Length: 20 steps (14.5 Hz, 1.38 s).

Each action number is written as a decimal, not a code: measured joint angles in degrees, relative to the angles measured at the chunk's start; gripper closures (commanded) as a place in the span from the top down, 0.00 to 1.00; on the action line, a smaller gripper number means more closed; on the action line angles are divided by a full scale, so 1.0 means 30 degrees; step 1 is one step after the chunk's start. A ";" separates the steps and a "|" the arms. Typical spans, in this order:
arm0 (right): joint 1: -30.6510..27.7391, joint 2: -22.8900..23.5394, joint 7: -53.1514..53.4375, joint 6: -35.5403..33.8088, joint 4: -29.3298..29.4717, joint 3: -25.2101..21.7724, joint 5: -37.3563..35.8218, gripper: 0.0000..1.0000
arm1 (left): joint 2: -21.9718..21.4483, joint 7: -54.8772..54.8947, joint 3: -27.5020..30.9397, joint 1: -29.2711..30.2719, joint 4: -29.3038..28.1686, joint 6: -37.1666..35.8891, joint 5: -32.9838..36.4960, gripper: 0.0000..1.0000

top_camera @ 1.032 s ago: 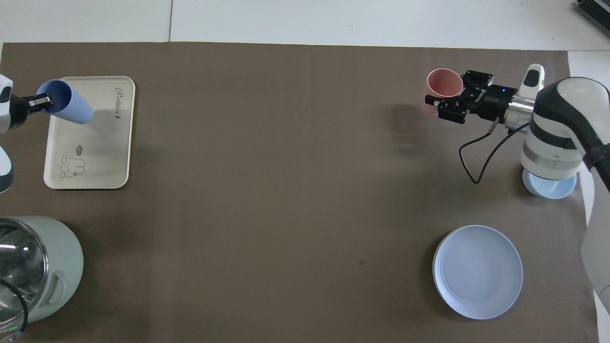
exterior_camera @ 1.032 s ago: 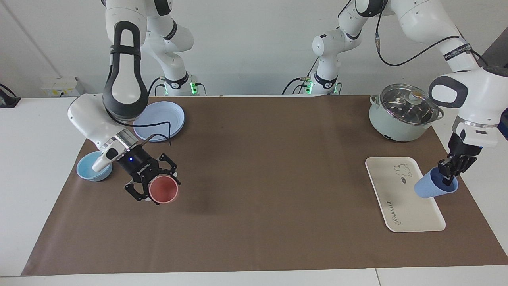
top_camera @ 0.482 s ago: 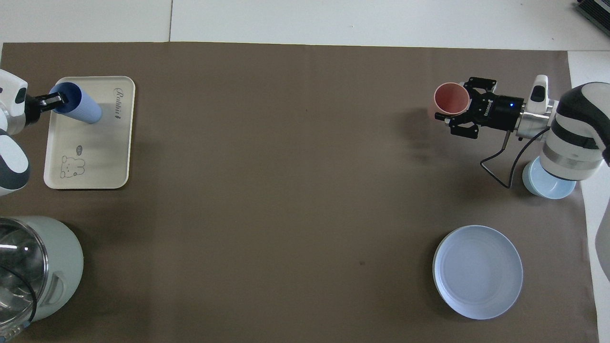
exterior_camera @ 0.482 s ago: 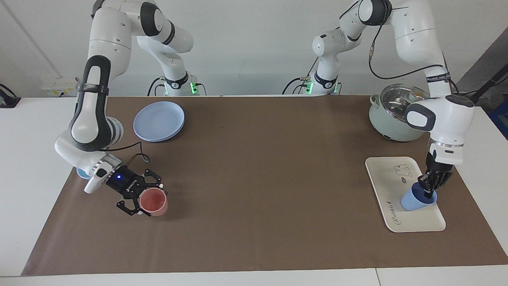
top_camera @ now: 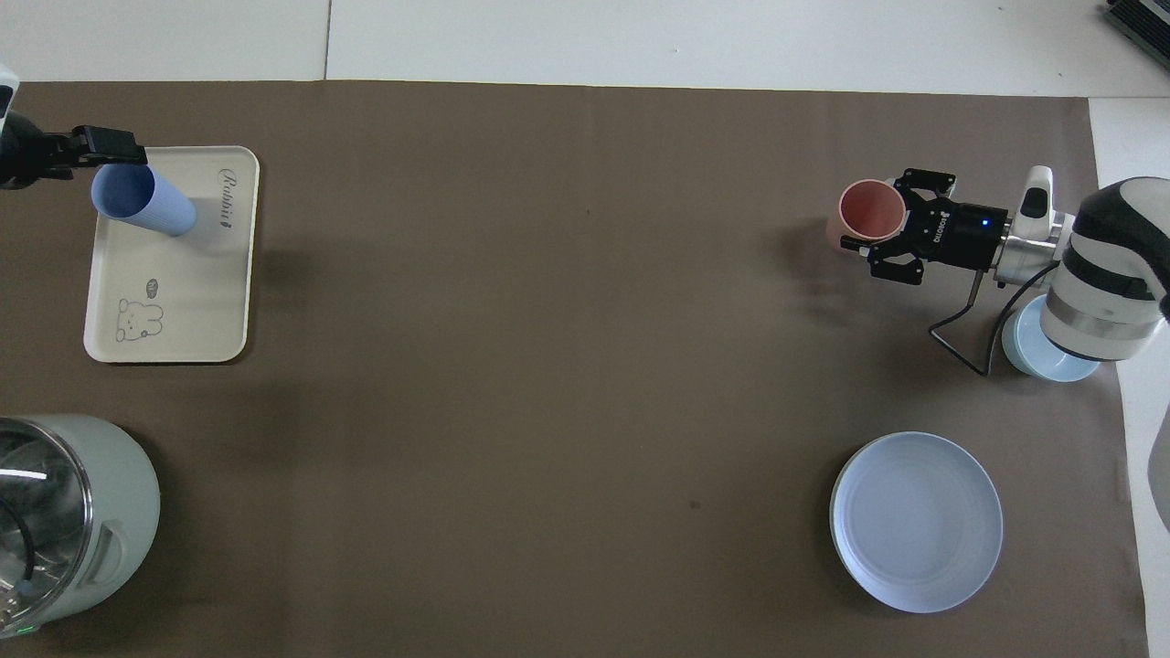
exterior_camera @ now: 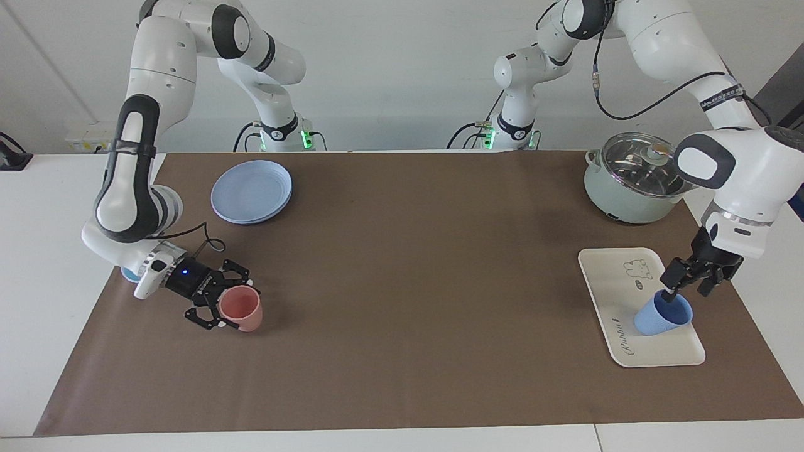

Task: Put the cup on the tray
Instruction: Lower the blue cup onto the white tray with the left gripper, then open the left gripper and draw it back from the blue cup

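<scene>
The big brown mat (exterior_camera: 402,282) covers most of the table (exterior_camera: 38,251). On it, at the left arm's end and close to the robots, sits a pale green pot (exterior_camera: 631,185) with a shiny glass lid (exterior_camera: 641,162).

Farther from the robots than the pot lies the white tray (exterior_camera: 619,285), flat on the mat. It has a little animal drawing and curly writing on it.

At the right arm's end, close to the robots, is a round blue plate (exterior_camera: 251,191). A small light-blue bowl (top_camera: 1033,352) sits farther out, partly hidden under the right arm.

The blue cup (exterior_camera: 659,316) stands on the tray, mouth up, near the end with the writing. It stands upright.

The pink cup (exterior_camera: 242,309) is held just above the mat at the right arm's end, farther from the robots than the plate and just beside the bowl.

The left gripper (exterior_camera: 689,280) hangs just over the blue cup's rim. Its fingers are spread apart and do not pinch the cup.

The right gripper (exterior_camera: 220,301) is low over the mat and grips the pink cup around its sides.
</scene>
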 measured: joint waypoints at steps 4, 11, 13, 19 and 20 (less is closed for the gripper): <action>-0.0031 -0.0014 0.0000 0.0017 -0.0453 -0.0007 0.0001 0.00 | -0.0513 -0.1611 -0.0016 -0.1976 0.2465 -0.5938 0.1702 1.00; -0.0090 -0.0071 0.0000 0.0082 -0.0650 -0.0029 0.0002 1.00 | -0.2935 -0.4156 -0.0079 -0.5093 0.4169 -1.1697 0.2068 1.00; -0.0104 -0.0098 0.0000 0.0077 -0.0652 -0.0033 0.0002 1.00 | -0.4425 -0.4155 -0.0041 -0.5098 0.3133 -1.2177 0.2071 1.00; -0.0120 -0.0252 0.0000 0.0028 -0.0640 -0.0034 0.0015 1.00 | -0.7934 -0.3475 0.0129 -0.5030 -0.1285 -1.1765 0.2074 1.00; -0.0136 -0.0297 0.0000 -0.0013 -0.0640 -0.0034 0.0021 1.00 | -0.8110 -0.3237 0.0132 -0.5017 -0.1612 -1.1637 0.2074 1.00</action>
